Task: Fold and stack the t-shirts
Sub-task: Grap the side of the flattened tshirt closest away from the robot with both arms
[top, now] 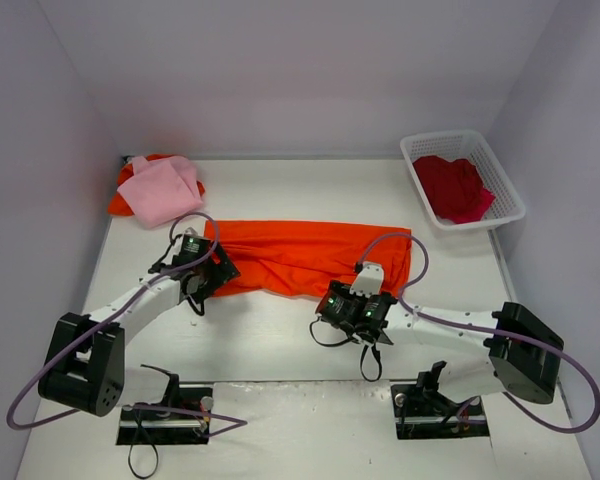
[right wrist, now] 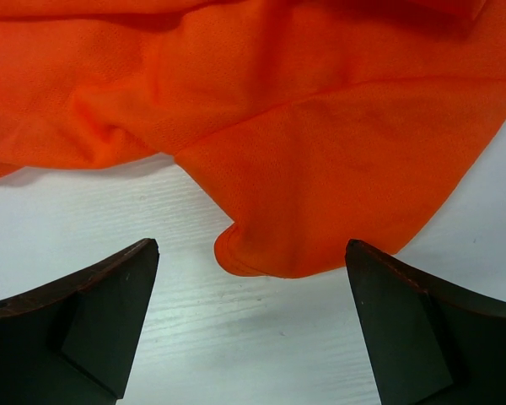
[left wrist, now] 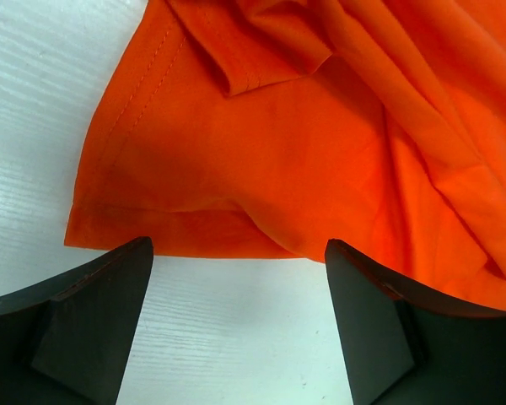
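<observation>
At orange t-shirt near edge: left end effector, right end effector hover, jaws spread.

Spread shirt mid-table. Stacked shirts behind it, far left. Basket far right, two red shirts inside. Left gripper at spread shirt's left end, right gripper before its right end.

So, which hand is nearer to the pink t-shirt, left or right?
Left. The left hand is just on the near side of the pink t-shirt, by the left end of the orange t-shirt; the right hand is far off, near its right end.
</observation>
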`<state>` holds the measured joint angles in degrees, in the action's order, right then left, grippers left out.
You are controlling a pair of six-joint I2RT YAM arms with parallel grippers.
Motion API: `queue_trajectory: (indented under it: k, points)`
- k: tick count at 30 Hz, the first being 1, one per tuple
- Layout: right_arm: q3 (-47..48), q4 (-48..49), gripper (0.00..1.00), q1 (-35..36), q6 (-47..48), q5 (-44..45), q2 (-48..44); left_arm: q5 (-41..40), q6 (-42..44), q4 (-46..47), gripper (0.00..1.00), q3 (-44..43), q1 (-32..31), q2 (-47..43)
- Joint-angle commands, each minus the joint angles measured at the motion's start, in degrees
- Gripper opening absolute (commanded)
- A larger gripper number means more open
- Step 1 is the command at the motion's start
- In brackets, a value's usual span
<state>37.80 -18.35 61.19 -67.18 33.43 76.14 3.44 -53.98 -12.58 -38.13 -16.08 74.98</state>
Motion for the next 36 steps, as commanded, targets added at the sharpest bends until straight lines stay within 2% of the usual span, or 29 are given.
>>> queue_trajectory:
  k: [1,18,25,36]
  points:
    - [0.8,-1.4,0.89,-0.5,0.0,3.7,-0.7,-1.7,0.9,2.9,0.78,-3.2,-0.2,-0.2]
    - [1.0,-0.7,0.87,-0.5,-0.1,3.8,2.3,-2.9,0.4,0.5,0.77,-2.6,-0.2,-0.4]
    - [0.3,-0.6,0.86,-0.5,0.1,3.8,0.9,-4.6,0.1,-1.5,0.71,-1.9,-0.4,-1.8]
    - [-1.4,-0.6,0.86,-0.5,1.2,3.9,-6.1,-5.8,-0.2,-2.6,0.71,-3.1,-0.3,1.9]
